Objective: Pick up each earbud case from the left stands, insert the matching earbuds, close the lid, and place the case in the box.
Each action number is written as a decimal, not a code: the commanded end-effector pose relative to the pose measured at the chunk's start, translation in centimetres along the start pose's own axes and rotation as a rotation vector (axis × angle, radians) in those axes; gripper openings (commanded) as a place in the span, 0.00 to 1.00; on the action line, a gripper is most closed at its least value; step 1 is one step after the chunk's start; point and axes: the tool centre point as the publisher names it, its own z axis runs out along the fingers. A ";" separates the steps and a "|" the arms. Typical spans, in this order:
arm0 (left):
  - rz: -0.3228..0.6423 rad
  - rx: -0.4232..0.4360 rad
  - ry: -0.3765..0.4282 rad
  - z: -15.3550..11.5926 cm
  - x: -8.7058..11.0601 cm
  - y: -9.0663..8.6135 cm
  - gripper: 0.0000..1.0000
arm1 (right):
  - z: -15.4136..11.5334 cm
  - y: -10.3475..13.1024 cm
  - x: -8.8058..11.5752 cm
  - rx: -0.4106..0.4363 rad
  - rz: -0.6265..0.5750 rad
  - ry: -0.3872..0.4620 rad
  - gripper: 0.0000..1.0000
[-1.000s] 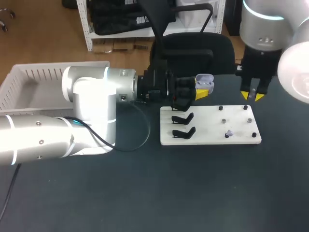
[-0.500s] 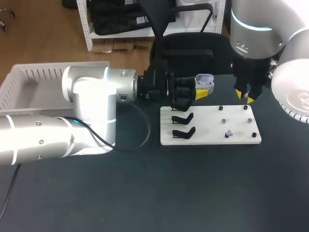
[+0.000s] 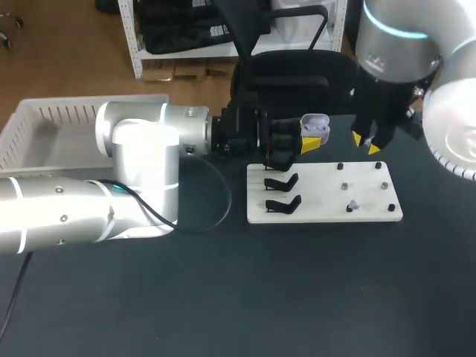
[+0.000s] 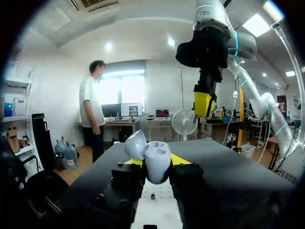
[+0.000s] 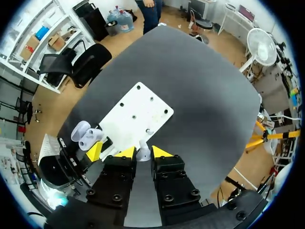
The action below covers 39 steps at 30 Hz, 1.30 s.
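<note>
Clasping earbud case point(image 3: 315, 124), left gripper point(image 3: 306, 138); earbud point(image 5: 143, 154), right gripper point(image 3: 366, 143)

No text, label, number or sign is showing clearly enough to read on anything on the table point(image 3: 223, 297).
</note>
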 end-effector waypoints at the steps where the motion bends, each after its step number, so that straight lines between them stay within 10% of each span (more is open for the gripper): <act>1: 0.004 -0.008 -0.005 0.0 0.1 -0.2 0.00 | -0.3 2.2 -0.6 0.058 0.041 0.061 0.00; 39: 0.004 -0.008 -0.005 0.0 0.1 -0.2 0.00 | 1.2 8.7 -0.9 0.093 -0.030 0.005 0.00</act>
